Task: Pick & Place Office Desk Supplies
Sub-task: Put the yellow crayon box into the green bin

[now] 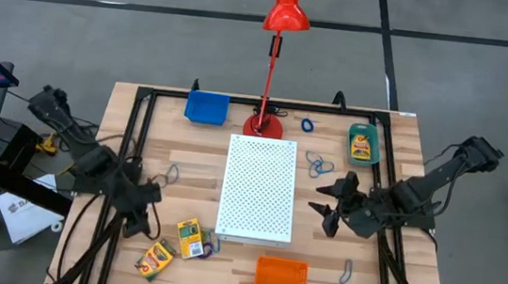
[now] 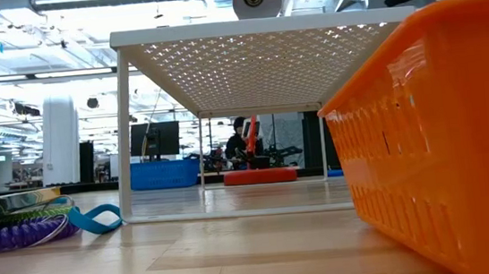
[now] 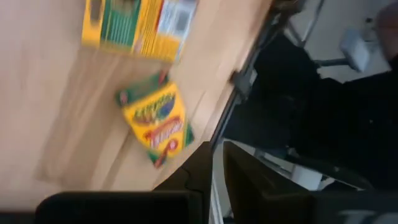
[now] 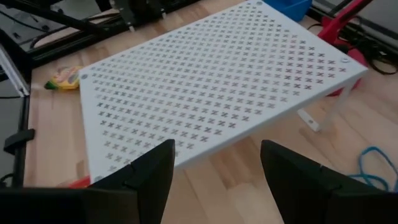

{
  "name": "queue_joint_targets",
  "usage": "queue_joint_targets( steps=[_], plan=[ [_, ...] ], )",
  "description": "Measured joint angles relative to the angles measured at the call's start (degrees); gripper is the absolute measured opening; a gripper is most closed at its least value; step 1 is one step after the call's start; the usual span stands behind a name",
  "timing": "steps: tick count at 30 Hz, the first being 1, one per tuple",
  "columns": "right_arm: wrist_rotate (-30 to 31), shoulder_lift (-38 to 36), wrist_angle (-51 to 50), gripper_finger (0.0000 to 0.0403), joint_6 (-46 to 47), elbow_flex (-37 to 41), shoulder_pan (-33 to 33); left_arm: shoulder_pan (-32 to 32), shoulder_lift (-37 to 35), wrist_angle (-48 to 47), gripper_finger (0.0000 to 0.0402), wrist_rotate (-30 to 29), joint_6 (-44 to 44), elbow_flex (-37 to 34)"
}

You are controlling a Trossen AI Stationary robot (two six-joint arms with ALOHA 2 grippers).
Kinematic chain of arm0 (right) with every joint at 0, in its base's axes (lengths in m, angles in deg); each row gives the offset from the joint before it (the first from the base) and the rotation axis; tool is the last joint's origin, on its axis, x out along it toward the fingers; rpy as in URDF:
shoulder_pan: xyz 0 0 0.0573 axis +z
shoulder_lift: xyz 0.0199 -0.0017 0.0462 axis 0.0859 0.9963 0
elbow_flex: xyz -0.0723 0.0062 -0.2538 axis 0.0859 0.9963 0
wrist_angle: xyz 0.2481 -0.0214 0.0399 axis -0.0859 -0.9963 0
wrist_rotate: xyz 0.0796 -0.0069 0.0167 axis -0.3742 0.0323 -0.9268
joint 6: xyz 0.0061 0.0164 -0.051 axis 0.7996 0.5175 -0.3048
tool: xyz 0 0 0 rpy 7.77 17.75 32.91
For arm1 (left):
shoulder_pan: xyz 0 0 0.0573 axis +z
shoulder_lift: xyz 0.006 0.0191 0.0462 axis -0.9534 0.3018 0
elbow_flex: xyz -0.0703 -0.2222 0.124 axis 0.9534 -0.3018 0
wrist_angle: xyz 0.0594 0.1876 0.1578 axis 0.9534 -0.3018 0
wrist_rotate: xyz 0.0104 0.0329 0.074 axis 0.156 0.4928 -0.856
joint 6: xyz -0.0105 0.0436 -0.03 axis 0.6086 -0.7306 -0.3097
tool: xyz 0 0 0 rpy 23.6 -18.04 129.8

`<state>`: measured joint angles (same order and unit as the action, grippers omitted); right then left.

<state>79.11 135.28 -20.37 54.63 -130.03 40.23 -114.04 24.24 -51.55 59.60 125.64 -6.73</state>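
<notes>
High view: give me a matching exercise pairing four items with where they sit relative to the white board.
Items:
1. blue tray
2. orange tray
3. teal tray
4. crayon box

Places, seen around the white board:
A. by its lower left corner
B. below it, at the near edge
C. above its left corner
D. up and to the right

Pairs: 1-C, 2-B, 3-D, 4-A

An orange basket [image 2: 441, 127] fills the 3 o'clock side, resting on the wooden bench [image 2: 238, 254]. A white perforated shelf [image 2: 255, 59] stands at centre. At 9 o'clock lie a purple coil [image 2: 11, 236] and teal loop [image 2: 95, 221].
</notes>
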Motion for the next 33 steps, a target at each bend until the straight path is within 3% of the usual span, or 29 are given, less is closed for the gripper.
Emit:
queue_joint_targets(
  steps=[5,11,16,26,33],
  plan=[
    [1.81,1.72,1.79,0.0234,0.06,0.0,1.83,-5.55,4.17,8.02,0.0035,-0.87,9.65,-6.92],
    [2.0,2.96,3.68,0.0234,0.05,0.0,1.71,-7.89,12.77,21.66,0.0039,-2.94,15.25,-13.01],
    [2.05,2.79,4.44,0.0234,0.04,0.0,1.71,-8.0,18.56,26.23,0.0087,-0.89,15.53,-13.29],
    [2.16,2.8,4.61,0.0234,-0.83,0.0,1.71,-7.61,19.82,22.0,0.0221,-3.26,15.2,-13.27],
    [2.14,2.79,4.59,0.0234,-1.51,0.0,1.71,-6.13,18.2,17.97,0.0252,-7.51,15.52,-13.27]
  ],
)
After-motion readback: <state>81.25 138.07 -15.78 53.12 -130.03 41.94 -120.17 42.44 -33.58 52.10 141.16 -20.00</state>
